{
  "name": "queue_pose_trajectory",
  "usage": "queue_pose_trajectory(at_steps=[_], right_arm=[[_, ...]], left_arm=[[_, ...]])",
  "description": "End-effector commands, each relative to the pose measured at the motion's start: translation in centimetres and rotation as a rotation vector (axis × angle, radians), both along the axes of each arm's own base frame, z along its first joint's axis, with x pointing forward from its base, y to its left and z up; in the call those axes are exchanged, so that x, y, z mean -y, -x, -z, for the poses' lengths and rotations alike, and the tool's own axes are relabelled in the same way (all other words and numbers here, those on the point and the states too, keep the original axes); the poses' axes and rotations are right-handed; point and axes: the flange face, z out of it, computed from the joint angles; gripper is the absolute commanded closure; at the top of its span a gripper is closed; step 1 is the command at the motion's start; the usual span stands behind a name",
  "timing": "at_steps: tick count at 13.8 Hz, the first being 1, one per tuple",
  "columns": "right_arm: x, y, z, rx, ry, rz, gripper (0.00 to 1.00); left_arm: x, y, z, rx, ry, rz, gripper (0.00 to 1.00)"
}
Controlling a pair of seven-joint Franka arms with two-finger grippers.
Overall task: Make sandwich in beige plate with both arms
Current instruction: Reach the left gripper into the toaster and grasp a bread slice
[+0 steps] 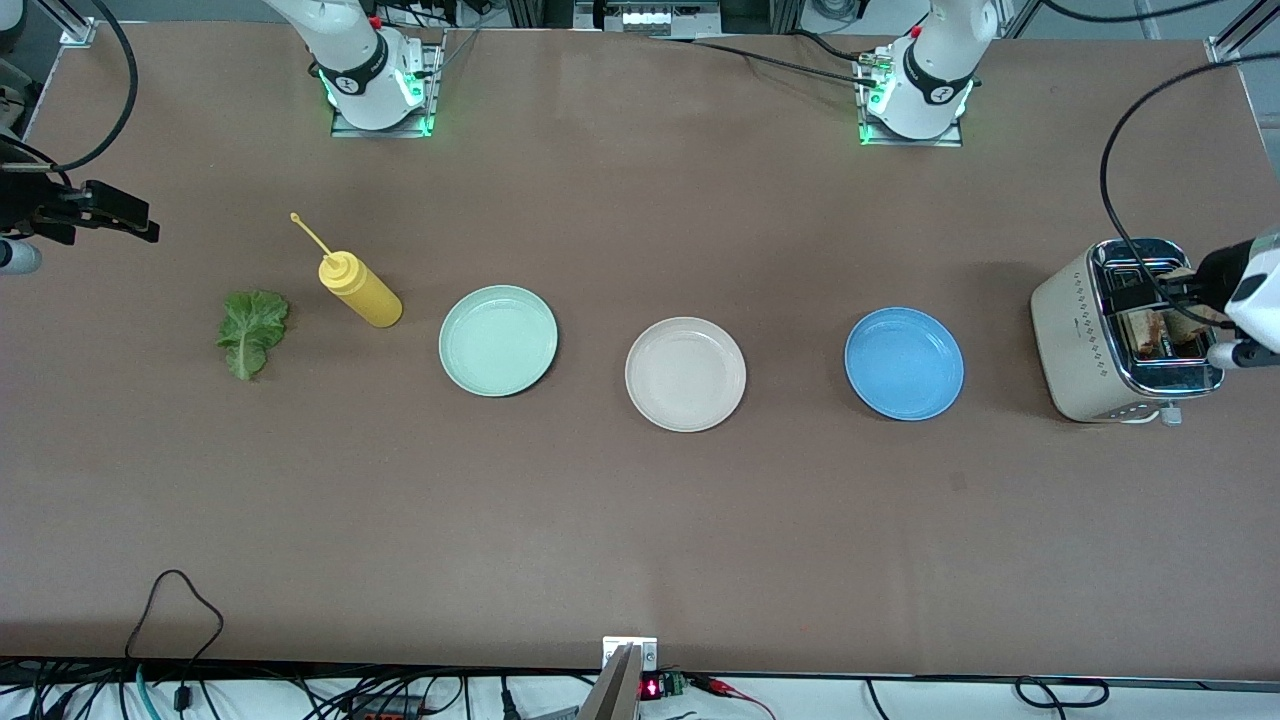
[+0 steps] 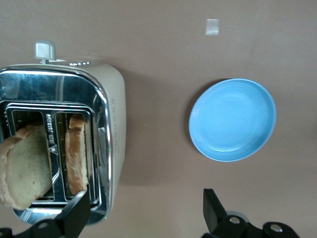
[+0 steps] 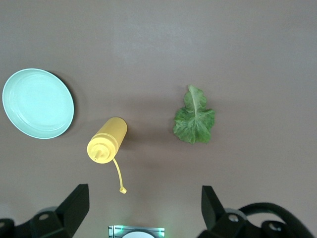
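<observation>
The beige plate (image 1: 685, 373) lies bare mid-table, between a mint-green plate (image 1: 498, 340) and a blue plate (image 1: 904, 363). No sandwich is in view. Two bread slices (image 2: 25, 168) (image 2: 77, 156) stand in the slots of a cream toaster (image 1: 1075, 335) at the left arm's end. My left gripper (image 1: 1165, 295) (image 2: 146, 206) hangs open over the toaster, holding nothing. A green lettuce leaf (image 1: 252, 330) (image 3: 194, 118) lies flat at the right arm's end. My right gripper (image 1: 125, 215) (image 3: 143, 201) hovers open and empty, high above that end of the table.
A yellow squeeze bottle (image 1: 360, 288) (image 3: 106, 141) with a loose tethered cap lies between the lettuce and the mint-green plate (image 3: 38, 103). The blue plate (image 2: 232, 119) sits beside the toaster (image 2: 111, 144). Cables run along the table's near edge.
</observation>
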Motion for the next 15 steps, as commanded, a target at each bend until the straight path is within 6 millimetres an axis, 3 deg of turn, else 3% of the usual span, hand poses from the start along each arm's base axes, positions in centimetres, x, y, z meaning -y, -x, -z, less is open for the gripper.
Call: queue_pose_trajectory(at_steps=[1,5,7,8,10,12,14,15], right_arm=[[0.0,-0.1,-0.3,-0.005,0.0,0.008,0.0],[0.0,-0.1,-0.3,-0.005,0.0,0.008,0.0],[0.0,-0.1,-0.3,-0.005,0.0,0.008,0.0],[0.1,-0.1,-0.3,-0.005,0.0,0.009,0.0],[0.0,-0.1,-0.3,-0.005,0.0,0.008,0.0],[0.0,-0.1,-0.3,-0.005,0.0,0.008,0.0],[0.1,-0.1,-0.3,-0.005,0.0,0.009,0.0],[0.1,-0.1,-0.3,-0.005,0.0,0.008,0.0]], left_arm=[[-2.9,0.1,2.5,-0.046,-0.053,0.008,0.0],[-6.1,1.0,5.8,-0.104,-0.033,-0.042,0.0],[-6.2,1.0,6.8,-0.119,-0.028,-0.043,0.0],[-6.2,0.9,7.4,-0.13,-0.024,-0.043,0.05],[-6.3,0.8,9.1,-0.157,-0.016,-0.044,0.23],[-6.1,0.8,9.2,-0.165,-0.018,-0.052,0.5],[-6.0,0.9,9.3,-0.172,-0.016,-0.054,0.85],[-6.1,1.0,9.4,-0.178,-0.013,-0.051,0.95]])
